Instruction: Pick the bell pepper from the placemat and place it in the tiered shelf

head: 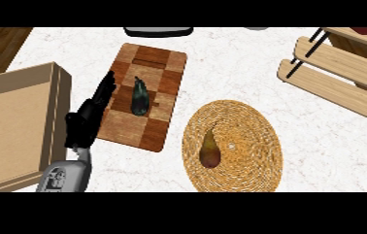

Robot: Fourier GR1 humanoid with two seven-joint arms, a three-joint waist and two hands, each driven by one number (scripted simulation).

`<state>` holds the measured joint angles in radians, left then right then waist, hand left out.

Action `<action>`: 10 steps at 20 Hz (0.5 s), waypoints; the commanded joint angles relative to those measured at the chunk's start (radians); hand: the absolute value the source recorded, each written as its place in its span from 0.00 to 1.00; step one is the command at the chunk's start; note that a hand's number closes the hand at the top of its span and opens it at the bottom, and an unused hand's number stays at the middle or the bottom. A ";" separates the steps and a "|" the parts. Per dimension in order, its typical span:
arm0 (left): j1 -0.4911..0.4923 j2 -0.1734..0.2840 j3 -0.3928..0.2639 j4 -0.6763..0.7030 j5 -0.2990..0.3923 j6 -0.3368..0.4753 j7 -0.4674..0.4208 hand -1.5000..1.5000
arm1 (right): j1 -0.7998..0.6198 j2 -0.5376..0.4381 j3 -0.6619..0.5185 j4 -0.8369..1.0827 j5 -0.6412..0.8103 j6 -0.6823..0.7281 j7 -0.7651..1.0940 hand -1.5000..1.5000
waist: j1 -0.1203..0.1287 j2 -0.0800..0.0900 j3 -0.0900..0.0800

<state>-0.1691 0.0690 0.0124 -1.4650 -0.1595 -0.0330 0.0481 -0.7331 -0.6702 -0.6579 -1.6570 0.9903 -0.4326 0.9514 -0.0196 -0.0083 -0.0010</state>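
A round woven placemat (251,126) lies on the counter at lower middle right. On its left half rests an elongated brownish-green fruit (208,149), the task's bell pepper by its place, though it looks pear-shaped. The tiered shelf (326,65) of light wooden slats with black legs stands at the upper right. My left hand (90,114) is open with fingers straight, pointing up along the left edge of a checkered cutting board, far left of the placemat. My right hand does not show.
A checkered wooden cutting board (147,126) lies left of the placemat with a dark green elongated vegetable (139,98) on it. A cardboard box (28,121) fills the left edge. A dark object (158,31) sits at the counter's far edge.
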 commanded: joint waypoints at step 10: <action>0.020 0.014 0.019 -0.005 0.002 0.005 -0.006 0.50 | 0.399 -0.033 -0.436 -0.438 -0.355 0.540 0.146 0.00 | -0.041 -0.006 0.001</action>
<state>-0.1317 0.0693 0.0202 -1.4837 -0.1619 -0.0194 0.0405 -0.4420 -0.6832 -0.9694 -1.9906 0.7487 -0.0652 1.0424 -0.0585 -0.0169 0.0003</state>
